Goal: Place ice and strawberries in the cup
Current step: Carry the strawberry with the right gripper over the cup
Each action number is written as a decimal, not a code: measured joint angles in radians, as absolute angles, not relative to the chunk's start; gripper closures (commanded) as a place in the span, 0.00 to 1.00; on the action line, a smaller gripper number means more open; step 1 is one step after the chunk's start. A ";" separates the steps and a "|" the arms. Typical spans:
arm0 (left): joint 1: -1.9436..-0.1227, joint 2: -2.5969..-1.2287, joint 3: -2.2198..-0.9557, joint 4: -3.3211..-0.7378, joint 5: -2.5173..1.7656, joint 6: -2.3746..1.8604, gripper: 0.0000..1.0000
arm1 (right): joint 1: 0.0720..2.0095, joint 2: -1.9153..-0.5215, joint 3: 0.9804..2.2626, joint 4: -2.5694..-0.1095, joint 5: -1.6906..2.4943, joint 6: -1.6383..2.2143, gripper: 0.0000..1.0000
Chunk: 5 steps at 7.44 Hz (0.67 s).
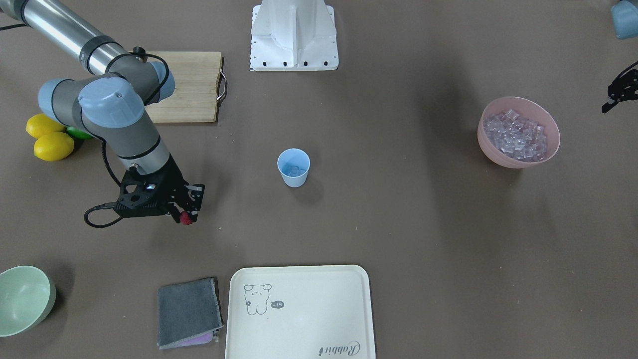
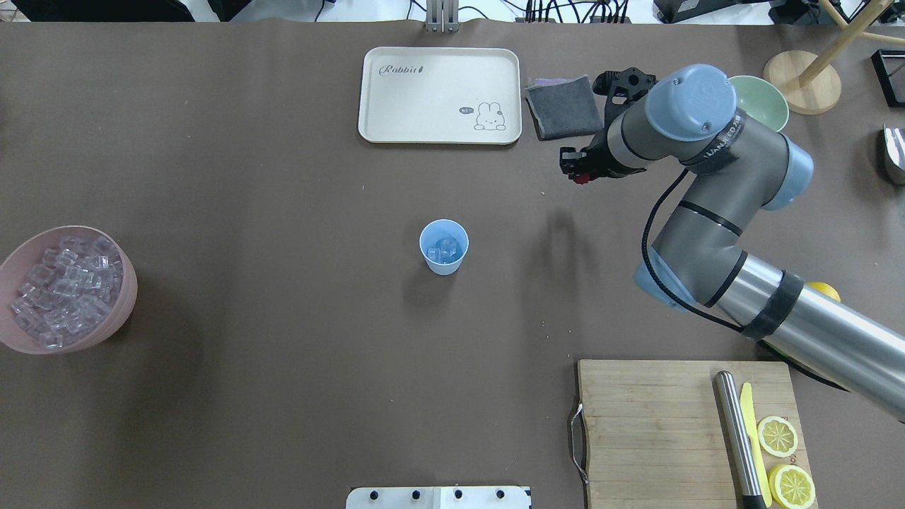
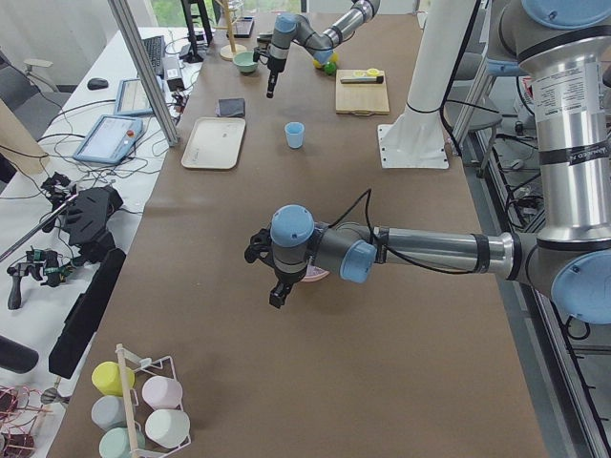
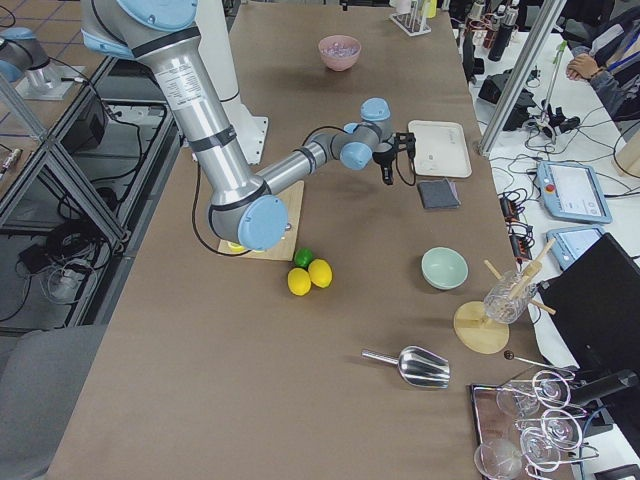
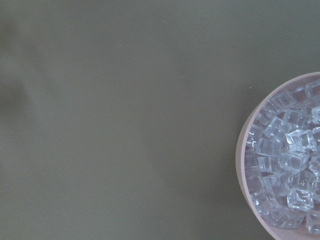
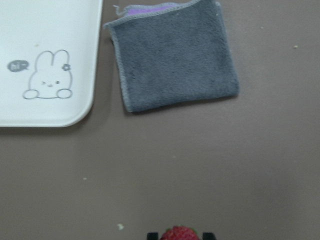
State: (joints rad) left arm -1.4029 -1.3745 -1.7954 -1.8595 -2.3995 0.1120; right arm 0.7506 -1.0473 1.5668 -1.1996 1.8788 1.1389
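The strawberry is clamped between the right fingers, a small dark-red, bumpy berry held clear of the worktop. In the overhead view it is found at 2 o'clock from the cup. The stretch between berry and cup is seen as open brown surface. The cup, a light-blue tapered tumbler, is stood upright near mid-worktop with room all round it, and a few clear ice cubes are seen at its bottom. At 12 o'clock from it the cream tray is set near the far edge, with the grey cloth just beside the tray at its 3 o'clock. In the right wrist view that cloth is seen at 12 o'clock from the berry. The cutting board is laid at 5 o'clock by the near edge. Out at 9 o'clock, at the worktop's left edge, the pink bowl is heaped with glassy, faintly lilac cubes. The left fingers are hung beside that bowl, and whether they are parted or closed cannot be told.
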 measured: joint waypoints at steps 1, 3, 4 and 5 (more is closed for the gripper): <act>-1.402 -1.374 -1.795 -1.862 -2.401 0.112 0.00 | 0.709 -1.004 1.607 -1.268 1.867 1.193 1.00; -1.401 -1.375 -1.796 -1.870 -2.404 0.112 0.00 | 0.615 -0.873 1.637 -1.425 1.805 1.293 1.00; -1.401 -1.376 -1.795 -1.871 -2.405 0.112 0.00 | 0.572 -0.827 1.639 -1.464 1.762 1.334 1.00; -1.401 -1.376 -1.795 -1.871 -2.406 0.113 0.00 | 0.530 -0.804 1.638 -1.480 1.714 1.356 1.00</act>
